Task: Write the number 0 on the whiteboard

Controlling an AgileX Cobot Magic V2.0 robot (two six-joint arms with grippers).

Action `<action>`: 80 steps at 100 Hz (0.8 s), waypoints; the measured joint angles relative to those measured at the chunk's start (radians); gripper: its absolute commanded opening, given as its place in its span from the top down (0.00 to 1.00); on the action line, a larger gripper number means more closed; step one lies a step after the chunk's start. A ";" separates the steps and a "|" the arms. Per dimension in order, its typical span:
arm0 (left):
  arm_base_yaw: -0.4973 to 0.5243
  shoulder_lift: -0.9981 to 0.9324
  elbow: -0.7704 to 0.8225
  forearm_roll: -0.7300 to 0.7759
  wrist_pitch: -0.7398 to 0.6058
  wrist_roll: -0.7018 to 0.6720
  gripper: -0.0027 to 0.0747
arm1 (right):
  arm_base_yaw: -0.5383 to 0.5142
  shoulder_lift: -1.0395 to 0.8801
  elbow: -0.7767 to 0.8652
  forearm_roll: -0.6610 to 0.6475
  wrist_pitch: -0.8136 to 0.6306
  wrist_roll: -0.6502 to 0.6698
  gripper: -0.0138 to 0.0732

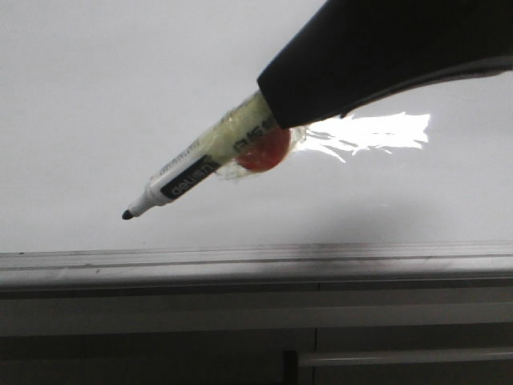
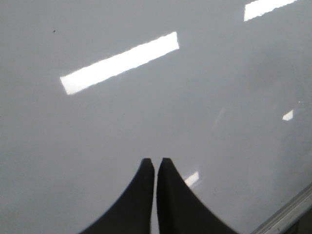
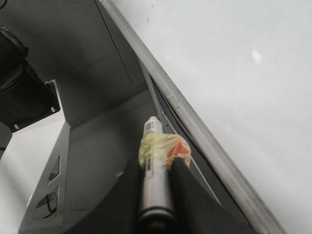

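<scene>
The whiteboard point(image 1: 96, 96) is glossy white and fills the front view, with a grey metal edge strip point(image 1: 256, 261) along its bottom. No number 0 shows on it in any view. My right gripper point(image 1: 280, 104) is shut on a white and black marker point(image 1: 192, 172) wrapped in yellowish tape with a red piece. The marker's black tip point(image 1: 127, 215) points down-left near the board's lower part; I cannot tell whether it touches. The right wrist view shows the marker point(image 3: 155, 161) between the fingers beside the board point(image 3: 234, 63). My left gripper point(image 2: 155, 162) is shut and empty over the board point(image 2: 97, 136).
A bright glare patch point(image 1: 369, 132) lies on the board right of the marker, and light-strip reflections point(image 2: 119, 63) show in the left wrist view. Grey panels point(image 1: 240, 313) run below the edge strip. A black arm base point(image 3: 14, 83) sits off the board.
</scene>
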 measured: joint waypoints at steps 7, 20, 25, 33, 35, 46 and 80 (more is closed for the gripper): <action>0.000 0.000 0.000 0.000 0.003 -0.004 0.99 | 0.000 0.000 0.000 0.002 -0.025 -0.031 0.92; 0.000 0.000 0.000 0.000 0.006 -0.007 0.99 | 0.000 0.000 0.000 0.006 -0.094 -0.074 0.92; 0.000 0.000 0.000 0.000 0.006 -0.008 0.99 | 0.000 0.000 0.000 0.006 -0.124 -0.085 0.92; 0.000 0.000 0.000 0.000 0.006 -0.014 0.99 | 0.000 0.000 0.000 0.006 -0.154 -0.095 0.92; 0.000 0.000 0.000 0.000 0.006 -0.016 0.99 | 0.000 0.002 0.000 0.006 -0.158 -0.098 0.92; 0.000 -0.002 0.000 0.000 0.006 -0.018 0.99 | 0.000 0.016 0.000 0.006 -0.187 -0.106 0.92; 0.000 -0.004 0.000 0.000 0.006 -0.022 0.99 | 0.001 0.112 0.000 0.006 -0.243 -0.108 0.92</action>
